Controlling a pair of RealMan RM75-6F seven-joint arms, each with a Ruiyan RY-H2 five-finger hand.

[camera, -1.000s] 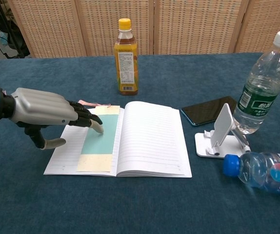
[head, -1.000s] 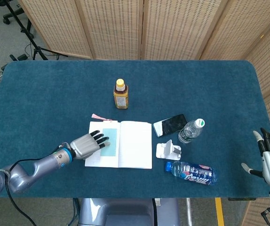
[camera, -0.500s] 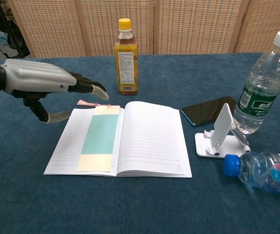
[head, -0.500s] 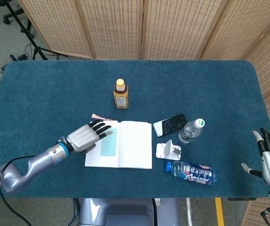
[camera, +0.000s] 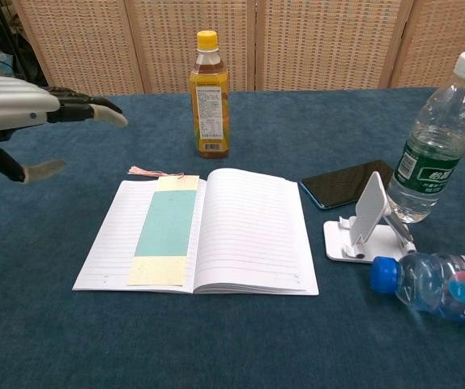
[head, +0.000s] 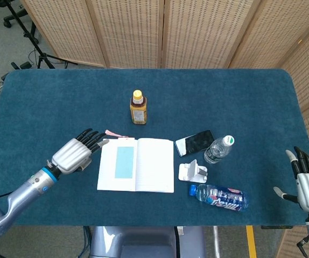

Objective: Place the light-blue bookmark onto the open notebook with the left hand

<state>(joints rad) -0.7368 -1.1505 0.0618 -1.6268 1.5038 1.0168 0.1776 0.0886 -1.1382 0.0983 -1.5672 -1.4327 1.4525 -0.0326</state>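
on the worktop (head: 47,102) the open notebook (camera: 249,231) lies near the front, the bookmark (camera: 165,230) on its left page. a bottle (camera: 208,84) stands behind it. right of the notebook sit a phone (camera: 347,183), a stand (camera: 368,221), an upright bottle (camera: 437,139) and a lying bottle (camera: 435,287). the left hand (head: 78,152) hangs left of the notebook.

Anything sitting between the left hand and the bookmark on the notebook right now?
No object. In the head view, only blue cloth and the notebook's left page margin separate the left hand from the bookmark. Its pink tassel lies just above that line.
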